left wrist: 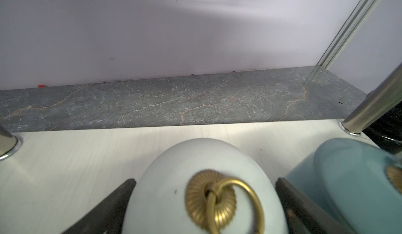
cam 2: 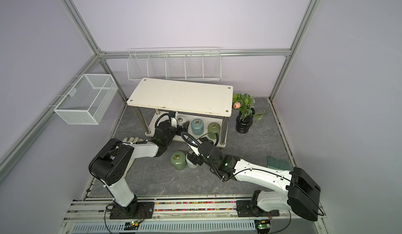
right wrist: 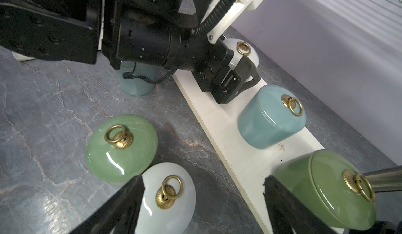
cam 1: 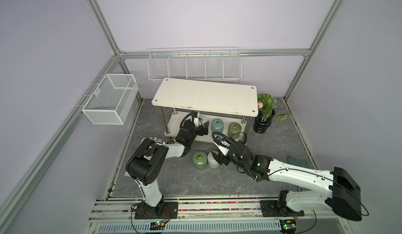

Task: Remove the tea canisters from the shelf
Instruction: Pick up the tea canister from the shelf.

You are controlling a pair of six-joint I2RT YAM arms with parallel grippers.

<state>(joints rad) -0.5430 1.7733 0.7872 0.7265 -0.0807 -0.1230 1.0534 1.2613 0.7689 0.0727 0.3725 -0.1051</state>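
On the cream two-tier shelf (cam 1: 204, 95) three glossy ceramic canisters (cam 1: 217, 125) are left, three removed. The white canister (left wrist: 174, 163) is straddled by the wide-spread left pincer (left wrist: 205, 180); the right pincer (right wrist: 203, 178) is spread, gripping nothing.

So your grey marble-look tabletop (cam 1: 174, 178) carries the shelf (cam 1: 204, 95) towards the back, with the black plant vase (cam 1: 263, 124) just beside its right end. The shelf's lower board (right wrist: 217, 124) has three in a row: white canister (right wrist: 250, 54), blue canister (cam 1: 218, 125), dark green canister (cam 1: 234, 130). Out front on the marble you've got a light green canister (cam 1: 199, 160) just beside a second white canister (cam 1: 212, 162), plus the other blue canister (right wrist: 139, 85) near the board's left front corner.
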